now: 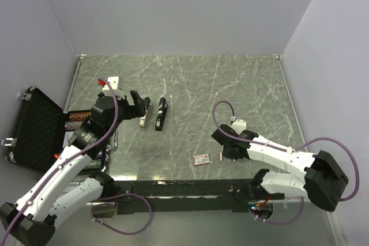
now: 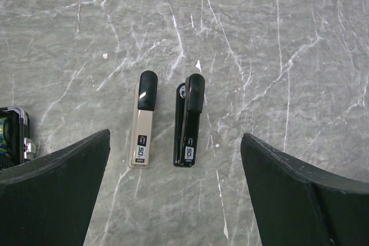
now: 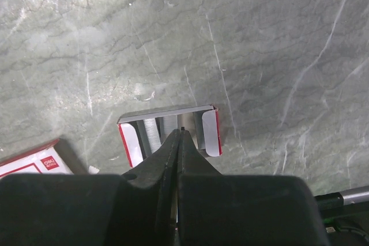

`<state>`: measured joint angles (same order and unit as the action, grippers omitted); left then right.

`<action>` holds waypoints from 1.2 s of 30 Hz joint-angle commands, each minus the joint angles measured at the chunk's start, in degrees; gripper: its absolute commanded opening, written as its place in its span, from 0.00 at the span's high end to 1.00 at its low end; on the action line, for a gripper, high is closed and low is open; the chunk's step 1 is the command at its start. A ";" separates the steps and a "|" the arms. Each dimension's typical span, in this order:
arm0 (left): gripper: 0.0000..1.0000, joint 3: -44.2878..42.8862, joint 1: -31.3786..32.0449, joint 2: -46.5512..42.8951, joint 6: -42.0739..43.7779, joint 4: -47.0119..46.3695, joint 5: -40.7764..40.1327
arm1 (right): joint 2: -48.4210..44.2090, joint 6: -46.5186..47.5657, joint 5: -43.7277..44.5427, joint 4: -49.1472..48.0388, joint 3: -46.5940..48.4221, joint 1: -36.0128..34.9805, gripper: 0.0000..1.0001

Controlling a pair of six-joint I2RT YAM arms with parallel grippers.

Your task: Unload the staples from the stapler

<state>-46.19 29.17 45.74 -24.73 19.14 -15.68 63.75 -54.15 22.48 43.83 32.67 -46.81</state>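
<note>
Lying parallel on the green-grey veined stone table (image 1: 230, 84), a glossy black plastic stapler (image 2: 189, 120) and a beige stapler (image 2: 144, 120) sit just ahead of the nearer left gripper (image 1: 140, 102), which is spread wide, and their long axes point away from it. Well apart, the right gripper (image 3: 180, 133), pressed together, hovers over a red-edged card tray (image 3: 211, 133) holding what appear to be ribbed silver-grey staples (image 3: 151, 135).
</note>
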 commanded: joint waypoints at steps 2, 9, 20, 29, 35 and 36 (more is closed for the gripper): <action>0.01 -0.39 -0.25 0.06 -0.23 -2.26 0.30 | 1.03 -0.17 0.72 -1.30 -0.32 0.49 1.00; 0.01 -0.39 -0.25 0.06 -0.23 -2.26 0.39 | 2.17 -0.16 0.46 -2.08 -0.58 0.49 1.00; 0.01 -0.39 -0.25 0.06 -0.23 -2.26 0.39 | 1.29 -0.43 -1.03 -2.17 -1.64 0.40 1.00; 0.01 -0.39 -0.25 -0.12 -0.23 -2.44 0.57 | -0.29 -0.87 -0.60 -1.30 -1.03 0.49 1.00; 0.01 -0.39 -0.25 0.14 -0.14 -2.52 1.18 | -2.13 -0.69 0.63 1.42 0.99 0.49 1.00; 0.01 -0.39 -0.25 0.32 -0.14 -2.61 1.35 | -2.57 -0.87 0.90 1.86 1.17 0.49 0.98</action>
<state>-46.19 29.17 45.98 -24.71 19.11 -15.64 63.53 -54.19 21.43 42.94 31.62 -46.61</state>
